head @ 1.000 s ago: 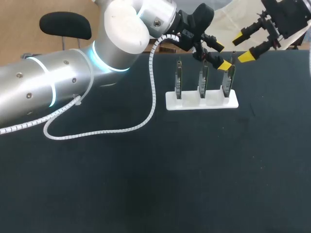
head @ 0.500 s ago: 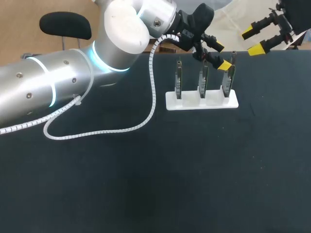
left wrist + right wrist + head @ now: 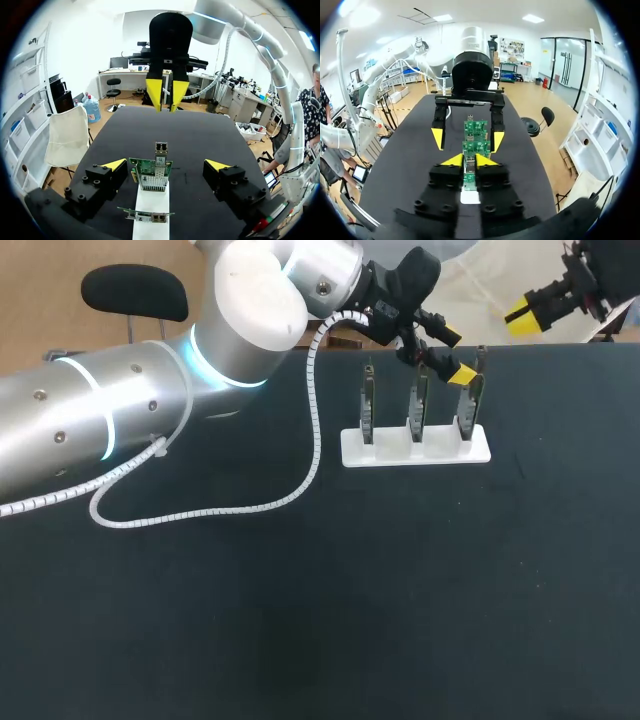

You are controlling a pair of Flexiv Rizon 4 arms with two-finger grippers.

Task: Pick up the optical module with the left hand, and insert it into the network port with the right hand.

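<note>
Three upright green circuit boards stand in a white holder (image 3: 440,452) at the back of the black table. The small metal optical module (image 3: 481,356) sticks up from the top of the right-hand board (image 3: 470,408). In the left wrist view the module (image 3: 160,148) sits on the farthest board (image 3: 151,176). My left gripper (image 3: 455,355) is open, and its fingers (image 3: 114,164) straddle that board without touching it. My right gripper (image 3: 527,312) hangs beyond the table's back right edge, shut on nothing. In the right wrist view its yellow tips (image 3: 465,160) meet in front of the row of boards.
A white coiled cable (image 3: 200,512) from my left arm lies in a loop on the table, left of the holder. The left arm's thick silver links (image 3: 150,390) cover the back left of the table.
My right gripper has drawn back and up, away from the right-hand board, and its fingers have closed. The left arm and the boards have not moved.
</note>
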